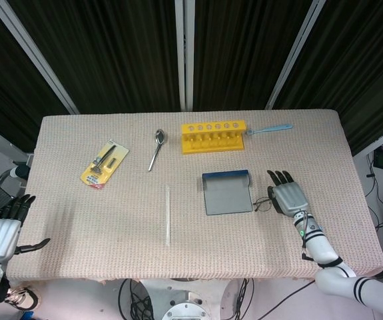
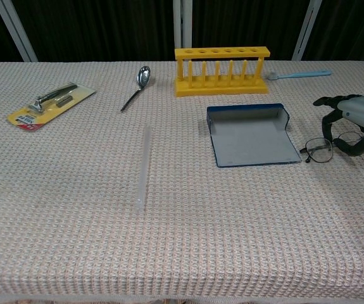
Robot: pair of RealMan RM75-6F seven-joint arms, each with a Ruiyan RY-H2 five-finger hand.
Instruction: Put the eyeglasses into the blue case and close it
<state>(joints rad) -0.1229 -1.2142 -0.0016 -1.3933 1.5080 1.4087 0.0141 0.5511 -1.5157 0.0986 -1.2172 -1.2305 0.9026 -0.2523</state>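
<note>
The blue case (image 1: 226, 192) lies open and flat right of the table's centre, its grey inside up; the chest view shows the case (image 2: 252, 136) too. The eyeglasses (image 2: 321, 150) rest on the cloth just right of it, and the head view shows the eyeglasses (image 1: 264, 204) half covered. My right hand (image 2: 361, 115) arches over their right lens, fingers (image 2: 325, 114) spread on one side and the thumb on the other. I see no firm grip, and the frame's right half is hidden in the head view under the right hand (image 1: 288, 197). My left hand (image 1: 0, 235) hangs open off the table's near left corner.
A yellow test-tube rack (image 1: 213, 137) and a light blue toothbrush (image 1: 269, 129) lie at the back behind the case. A spoon (image 1: 156, 147), a carded razor pack (image 1: 104, 164) and a clear tube (image 1: 168, 215) lie to the left.
</note>
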